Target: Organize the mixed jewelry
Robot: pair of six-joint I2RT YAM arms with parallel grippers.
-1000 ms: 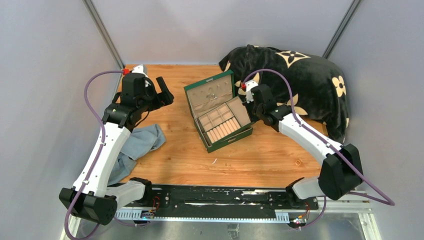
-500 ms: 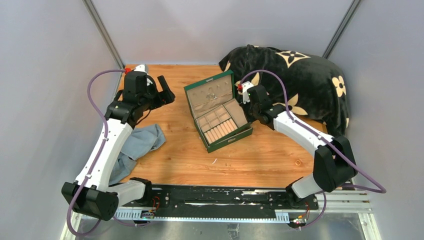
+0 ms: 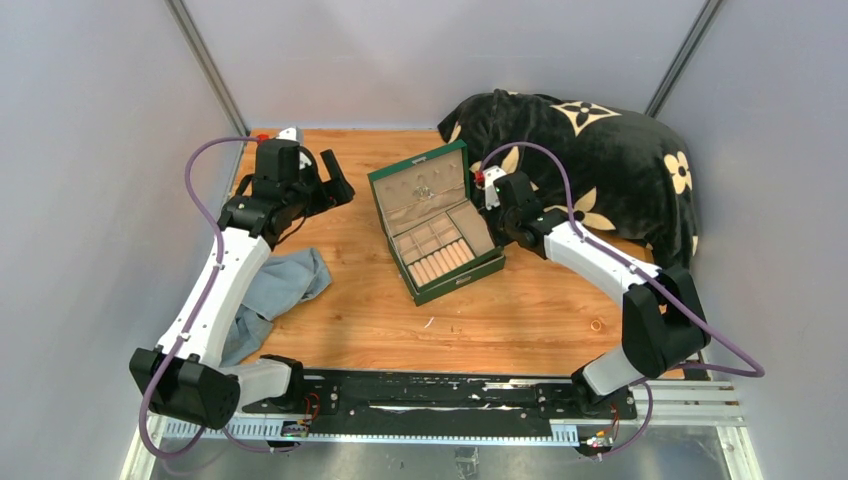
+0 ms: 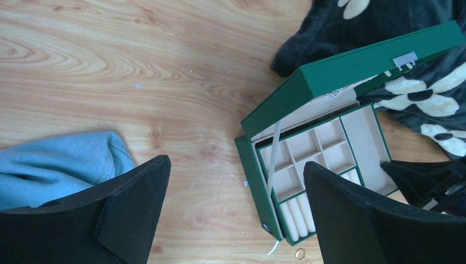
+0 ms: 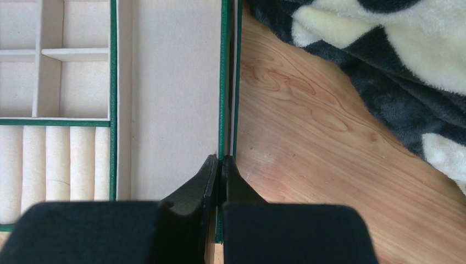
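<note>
Two pieces of jewelry show, and neither sits in a compartment. The small gold ring [image 3: 597, 325] lies loose on the table [image 3: 520, 310] near the front right, well apart from the green jewelry box [image 3: 455, 285]. A silvery cluster [image 3: 425, 188] glints against the lining of the raised lid. The right pincer [image 5: 221, 165] is pinched on the lift-out tray's right-hand wall, its tips meeting across the green rim, so the step in hand looks like lowering the tilted tray back into the box before any sorting. The left pincer [image 4: 236, 165] hangs above the table to the left of the box, spread wide and holding nothing. The next move probably calls for one pincer to go down for a loose piece; the ring lies flat and tiny on bare wood, so it wants a low, exact pinch. Room is fair, with open wood in front of the box and to its left. The black floral blanket [image 3: 600, 150] crowds the right and back, just beside the gripped wall. A blue cloth [image 3: 285, 285] lies toward the left near edge, and the upright lid bars any reach from behind.
</note>
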